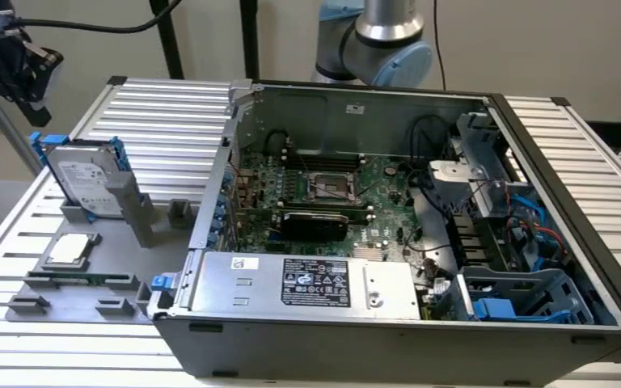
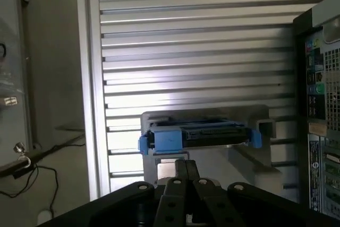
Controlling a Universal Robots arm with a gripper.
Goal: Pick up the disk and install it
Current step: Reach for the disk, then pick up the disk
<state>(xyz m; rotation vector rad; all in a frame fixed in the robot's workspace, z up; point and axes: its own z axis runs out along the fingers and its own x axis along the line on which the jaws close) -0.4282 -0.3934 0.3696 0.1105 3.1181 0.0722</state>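
- Disk (image 1: 82,179) stands on edge in a grey holder (image 1: 127,202) on the desk (image 1: 171,113), at the exterior view's left of the open case (image 1: 569,162); it is not installed.
- Blue rails frame both long sides of the disk; its white label faces the exterior camera.
- In the wrist view the disk is seen edge-on in the holder, connector edge toward the camera, with a blue rail end at each side.
- Jaws: pressed together in the wrist view, grasping nothing, and clear of the disk.
- In the exterior view the dark jaws hang at the upper left corner, above the disk and well apart from it.
- The case lies on its side with its cover off, showing the motherboard (image 1: 332,194) and a silver box (image 1: 310,283) with a black label along the near wall.
- A blue cage (image 1: 526,295) sits in the case's near corner at the exterior view's right.
- A square chip (image 1: 70,249) lies flat on the grey tray, just beside the holder on the near side.
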